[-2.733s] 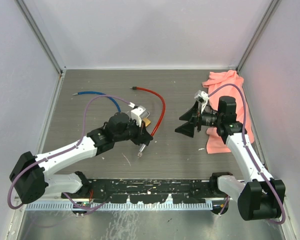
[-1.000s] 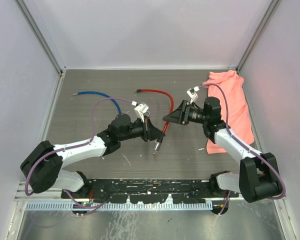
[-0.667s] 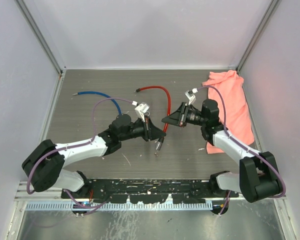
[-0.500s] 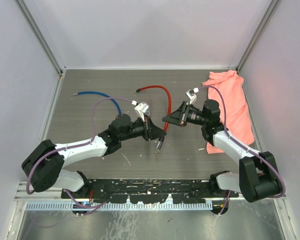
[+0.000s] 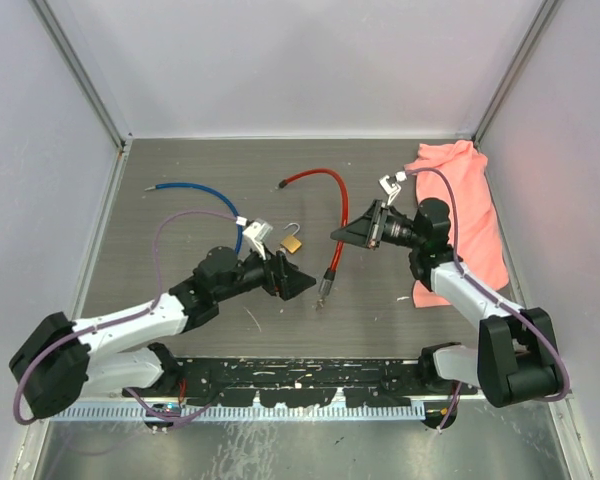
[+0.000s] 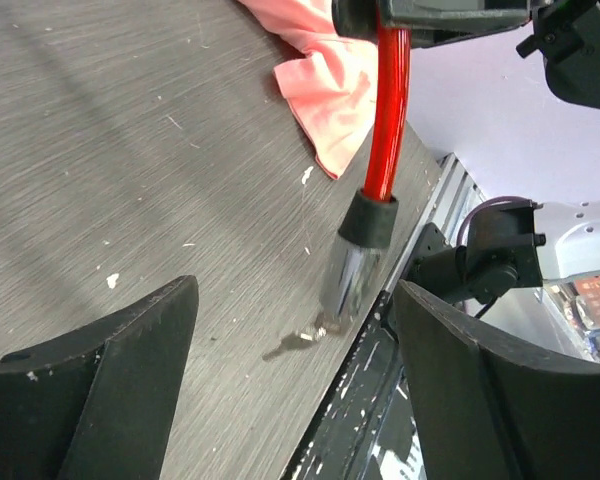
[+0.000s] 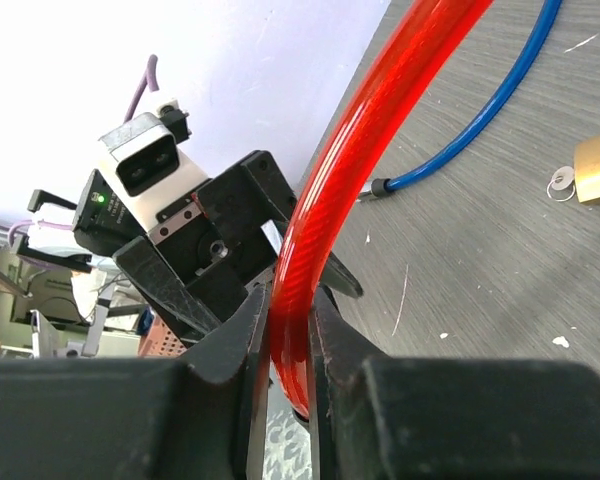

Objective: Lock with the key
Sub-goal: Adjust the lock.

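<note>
- A blue cable [image 5: 185,187] lay far left on the table [image 5: 380,320], away from the work.
- The left claw [image 5: 298,279] hovered high over the table with its fingers [image 6: 130,345] spread wide, gripping nothing.
- A small brass padlock [image 5: 292,243], its hoop open, lay just beyond that claw, apart from it.
- The red cable [image 5: 332,205] curved from the table's middle toward the near edge. Its metal end [image 6: 348,280] hung down from the right claw, long axis close to upright. The key [image 6: 298,343] stuck out of its bottom; whether it touched the table could not be told.
- From the left claw, the metal end and key lay straight ahead, in line with the gap between its spread fingers and a little beyond their tips. The left arm was much the nearer one to the key, so turning it looked like that arm's job.
- The right claw [image 5: 340,236] was pressed together on the red cable, pinching it above the metal end.
- A pink cloth [image 5: 460,200] lay at the far right, behind the right arm.
</note>
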Action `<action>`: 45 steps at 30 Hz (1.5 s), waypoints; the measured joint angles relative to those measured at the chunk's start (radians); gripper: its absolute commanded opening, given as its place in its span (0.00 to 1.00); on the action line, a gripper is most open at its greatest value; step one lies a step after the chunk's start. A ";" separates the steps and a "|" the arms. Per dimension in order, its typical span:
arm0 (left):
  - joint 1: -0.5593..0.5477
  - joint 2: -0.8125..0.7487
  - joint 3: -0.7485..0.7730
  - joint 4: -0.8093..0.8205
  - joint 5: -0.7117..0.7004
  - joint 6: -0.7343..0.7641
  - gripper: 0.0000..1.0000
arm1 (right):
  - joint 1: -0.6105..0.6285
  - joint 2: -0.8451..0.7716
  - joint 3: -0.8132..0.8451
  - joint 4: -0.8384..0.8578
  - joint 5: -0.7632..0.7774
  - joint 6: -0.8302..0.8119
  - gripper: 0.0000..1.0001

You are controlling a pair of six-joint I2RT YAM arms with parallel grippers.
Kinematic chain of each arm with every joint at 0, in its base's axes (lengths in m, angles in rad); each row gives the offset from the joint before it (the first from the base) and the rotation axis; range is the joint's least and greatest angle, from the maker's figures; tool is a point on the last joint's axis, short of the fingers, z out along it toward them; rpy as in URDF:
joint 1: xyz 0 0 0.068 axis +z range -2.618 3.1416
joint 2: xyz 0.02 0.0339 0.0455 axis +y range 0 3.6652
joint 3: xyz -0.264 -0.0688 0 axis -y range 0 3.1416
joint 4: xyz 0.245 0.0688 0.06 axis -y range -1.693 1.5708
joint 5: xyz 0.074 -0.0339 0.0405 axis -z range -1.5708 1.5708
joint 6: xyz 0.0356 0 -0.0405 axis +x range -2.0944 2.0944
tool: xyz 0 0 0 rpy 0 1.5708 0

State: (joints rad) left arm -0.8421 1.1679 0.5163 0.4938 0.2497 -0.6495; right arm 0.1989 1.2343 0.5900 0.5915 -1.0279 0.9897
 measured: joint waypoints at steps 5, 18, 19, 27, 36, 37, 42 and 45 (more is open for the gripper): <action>0.000 -0.167 -0.055 -0.082 -0.058 0.088 0.98 | -0.026 -0.026 0.000 -0.009 -0.033 -0.070 0.01; 0.000 -0.406 -0.068 -0.325 -0.217 0.322 0.98 | -0.064 -0.120 0.094 -0.323 -0.178 -0.493 0.01; 0.000 -0.407 -0.068 -0.338 -0.218 0.328 0.98 | -0.069 -0.120 0.104 -0.343 -0.190 -0.519 0.01; 0.000 -0.407 -0.055 -0.419 -0.198 0.406 0.98 | -0.088 -0.121 0.196 -0.575 -0.239 -0.750 0.01; 0.000 -0.404 0.008 -0.462 -0.174 0.519 0.98 | -0.090 -0.134 0.273 -0.794 -0.240 -0.939 0.01; 0.000 -0.402 0.016 -0.463 -0.175 0.535 0.98 | -0.090 -0.134 0.286 -0.815 -0.239 -0.958 0.01; 0.016 -0.394 0.040 -0.443 -0.182 0.610 0.98 | -0.090 -0.121 0.355 -0.929 -0.239 -1.064 0.01; 0.062 -0.355 0.051 -0.414 -0.160 0.633 0.98 | -0.089 -0.102 0.391 -1.001 -0.236 -1.125 0.01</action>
State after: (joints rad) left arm -0.7799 0.8131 0.5671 0.0795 0.0895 -0.0162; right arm 0.1101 1.1324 0.9810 -0.4091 -1.2636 -0.1356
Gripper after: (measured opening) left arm 0.982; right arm 0.214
